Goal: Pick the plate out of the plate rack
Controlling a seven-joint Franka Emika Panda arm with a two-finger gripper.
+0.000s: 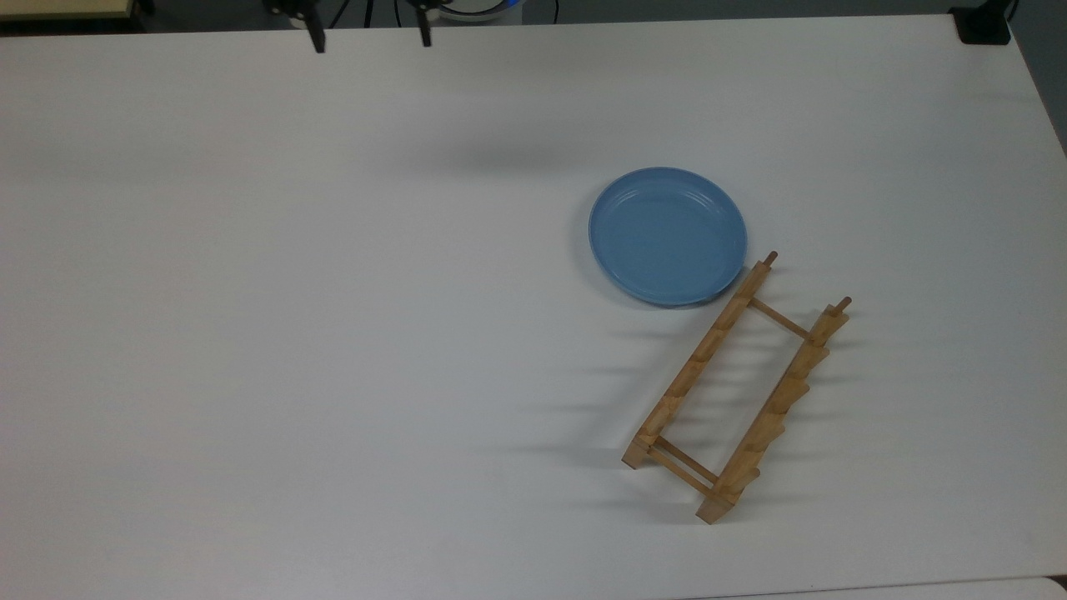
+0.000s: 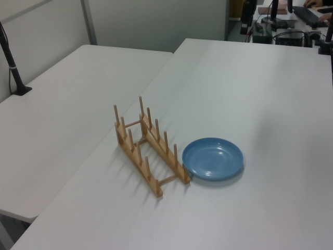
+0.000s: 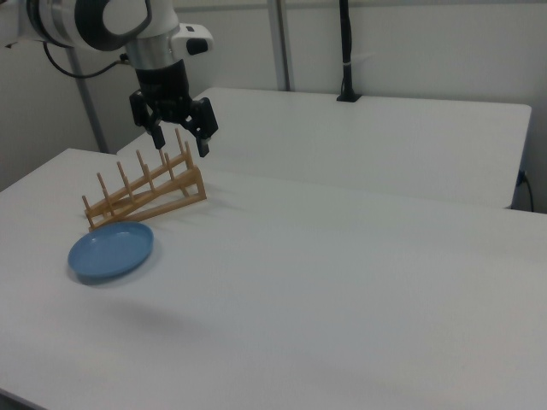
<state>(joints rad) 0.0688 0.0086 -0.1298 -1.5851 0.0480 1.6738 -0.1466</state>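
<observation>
The light-blue plate [image 1: 667, 235] lies flat on the white table [image 1: 333, 333], touching the upper end of the plate rack [image 1: 698, 362]; it is not standing in the rack. The wooden rack holds nothing between its pegs. In the left view the plate [image 2: 213, 159] sits to the right of the rack [image 2: 148, 148]. My gripper [image 1: 371, 40] hangs open at the top view's upper edge, far to the left of the plate. In the right view my gripper [image 3: 181, 141] hovers high above the table with spread fingers and nothing between them, the rack [image 3: 149, 195] and plate [image 3: 111, 252] beyond and below it.
A second white table [image 2: 62, 104] adjoins this one on the left view's left, with a black post [image 2: 13, 67] clamped to it. A black clamp [image 1: 984, 25] sits at the top view's upper right corner. Desks with cables and equipment [image 2: 291, 26] stand past the far end.
</observation>
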